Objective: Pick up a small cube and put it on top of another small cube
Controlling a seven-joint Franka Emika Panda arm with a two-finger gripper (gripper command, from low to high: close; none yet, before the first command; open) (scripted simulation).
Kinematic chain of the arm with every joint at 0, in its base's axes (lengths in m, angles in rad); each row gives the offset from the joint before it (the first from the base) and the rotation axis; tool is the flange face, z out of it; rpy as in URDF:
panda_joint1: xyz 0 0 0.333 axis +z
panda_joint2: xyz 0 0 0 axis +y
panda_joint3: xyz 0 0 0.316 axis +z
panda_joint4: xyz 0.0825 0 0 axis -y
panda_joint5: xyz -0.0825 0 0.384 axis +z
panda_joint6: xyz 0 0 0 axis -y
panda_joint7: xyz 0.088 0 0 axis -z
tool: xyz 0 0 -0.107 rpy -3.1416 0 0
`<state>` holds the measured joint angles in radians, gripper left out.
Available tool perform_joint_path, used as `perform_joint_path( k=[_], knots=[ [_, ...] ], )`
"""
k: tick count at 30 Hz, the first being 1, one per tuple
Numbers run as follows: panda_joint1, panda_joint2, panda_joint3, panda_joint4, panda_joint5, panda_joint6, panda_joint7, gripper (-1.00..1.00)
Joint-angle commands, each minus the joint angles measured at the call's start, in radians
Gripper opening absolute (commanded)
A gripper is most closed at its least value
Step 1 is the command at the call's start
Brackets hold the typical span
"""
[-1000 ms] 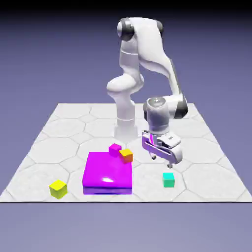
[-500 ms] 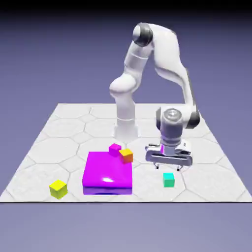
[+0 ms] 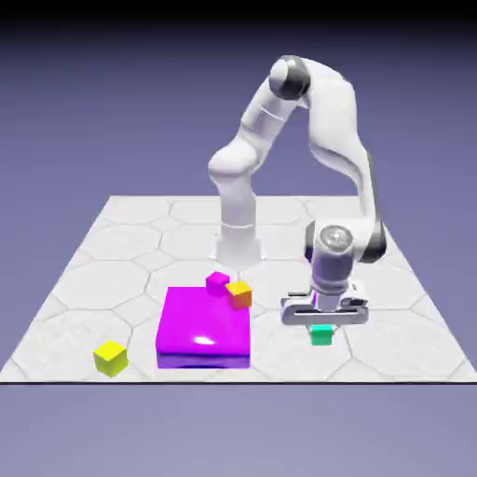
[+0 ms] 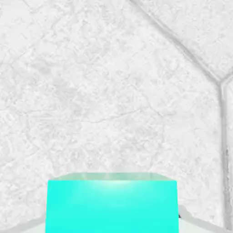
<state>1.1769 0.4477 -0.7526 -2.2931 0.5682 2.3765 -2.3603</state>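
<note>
The small teal cube (image 3: 322,336) is held just off the table at the exterior view's right front. My gripper (image 3: 323,327) has come straight down over it, and its fingers reach down around the cube's upper part. In the hand view the teal cube (image 4: 111,205) fills the bottom middle where the fingertips sit and hides them. The gripper is shut on it. The small yellow cube (image 3: 110,357) sits alone near the front left corner, far from the gripper.
A large flat magenta block (image 3: 203,326) lies between the two cubes. A small orange cube (image 3: 240,294) and a small magenta cube (image 3: 218,282) sit at its back right corner. The table's front edge (image 3: 279,380) runs just in front of the teal cube.
The hand swung right and forward, then dropped onto the teal cube. Its jaws, wide before, have closed on the cube.
</note>
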Motion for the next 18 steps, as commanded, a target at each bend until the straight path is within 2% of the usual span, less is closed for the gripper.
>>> perform_joint_path(
  k=[1,18],
  knots=[
    [-0.036,-0.01,0.028,0.002,0.001,0.0,0.04,-1.0],
    [-0.652,-0.171,0.498,0.038,-0.025,0.002,0.753,-1.0]
  ],
)
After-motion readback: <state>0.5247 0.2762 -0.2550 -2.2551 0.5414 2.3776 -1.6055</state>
